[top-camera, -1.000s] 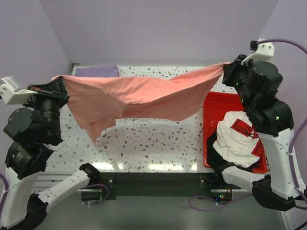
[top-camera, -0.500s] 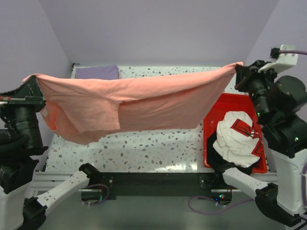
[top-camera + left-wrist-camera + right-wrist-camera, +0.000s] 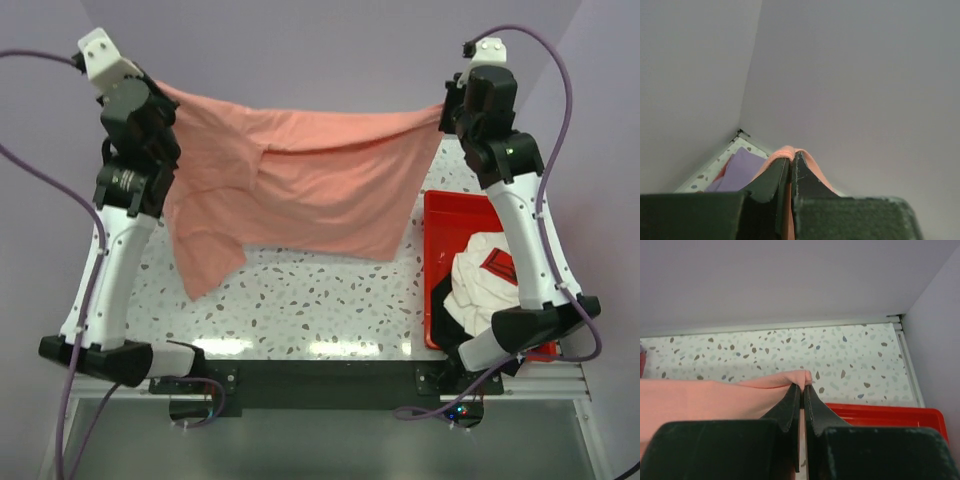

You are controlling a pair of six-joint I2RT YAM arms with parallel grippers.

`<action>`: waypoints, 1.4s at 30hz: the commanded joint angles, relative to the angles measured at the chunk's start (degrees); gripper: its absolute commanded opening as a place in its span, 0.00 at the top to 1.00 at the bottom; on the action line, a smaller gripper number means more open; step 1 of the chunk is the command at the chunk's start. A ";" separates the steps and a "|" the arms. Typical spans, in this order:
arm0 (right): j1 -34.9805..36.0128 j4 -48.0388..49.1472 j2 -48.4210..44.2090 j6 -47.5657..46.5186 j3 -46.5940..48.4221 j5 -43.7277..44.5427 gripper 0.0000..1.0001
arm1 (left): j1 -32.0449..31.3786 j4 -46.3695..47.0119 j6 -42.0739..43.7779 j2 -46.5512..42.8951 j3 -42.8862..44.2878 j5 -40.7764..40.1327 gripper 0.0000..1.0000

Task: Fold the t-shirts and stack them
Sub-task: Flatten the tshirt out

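Inside a robotics laboratory's test cell, a white-and-black left arm (image 3: 110,270) and right arm (image 3: 525,230) stand bolted to a dark mounting bar (image 3: 320,378) at the near edge of a speckled table (image 3: 330,300), holding up a salmon-pink t-shirt (image 3: 310,190) between them. Plain lavender walls (image 3: 330,60) box the table in on three sides. Purple cables (image 3: 563,75) loop from the arms, and a red plastic tray (image 3: 450,225) sits at the table's right end.
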 commanded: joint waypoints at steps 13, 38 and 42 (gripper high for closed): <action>-4.32 2.85 -8.05 2.12 -9.30 -13.57 1.00 | 12.10 -11.38 -4.96 -4.73 -0.62 20.71 1.00; -5.02 7.59 11.09 2.66 -31.50 -17.53 1.00 | 18.43 -6.20 -12.26 20.72 -30.63 31.24 0.63; -4.94 8.12 12.59 2.31 -30.80 -17.18 1.00 | 18.43 -7.44 -14.10 19.08 -32.02 32.21 0.00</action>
